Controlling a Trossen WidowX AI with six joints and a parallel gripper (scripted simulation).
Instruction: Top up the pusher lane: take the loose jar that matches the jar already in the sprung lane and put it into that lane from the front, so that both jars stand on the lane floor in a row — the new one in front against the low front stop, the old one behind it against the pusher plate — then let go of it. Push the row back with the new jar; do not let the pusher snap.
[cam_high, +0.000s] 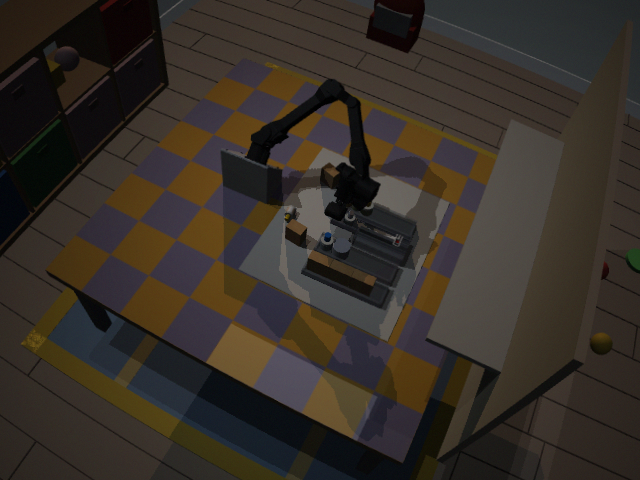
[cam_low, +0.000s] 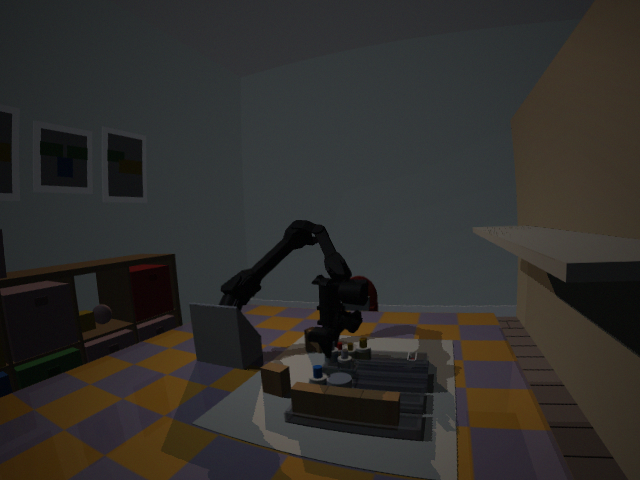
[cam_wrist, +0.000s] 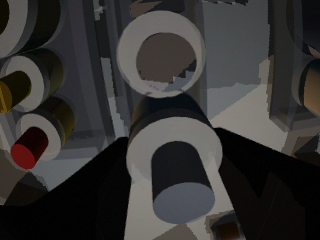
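Observation:
My gripper (cam_high: 342, 212) (cam_low: 330, 354) (cam_wrist: 171, 141) is shut on a jar with a dark body, white shoulder and dark grey knob (cam_wrist: 183, 200). The knob points towards the wrist camera. A matching-looking jar (cam_high: 349, 217) (cam_low: 344, 356) (cam_wrist: 166, 57) with a pale top stands just beyond it, at the front end of the sprung lane. The tops look close together; whether the jars touch I cannot tell. A red marker (cam_high: 397, 240) (cam_low: 412, 356) shows towards the lane's rear. The front stop, the held jar's base and the pusher plate are hidden or too dark to make out.
Jars with a yellow knob (cam_wrist: 15, 90) and a red knob (cam_wrist: 30, 148) stand at the left in the wrist view. A blue-knobbed jar (cam_high: 327, 239) (cam_low: 317, 373) and a grey round jar (cam_high: 341, 246) (cam_low: 339, 380) are nearby. Wooden blocks (cam_high: 341, 271) (cam_low: 345, 405) fill an outer lane.

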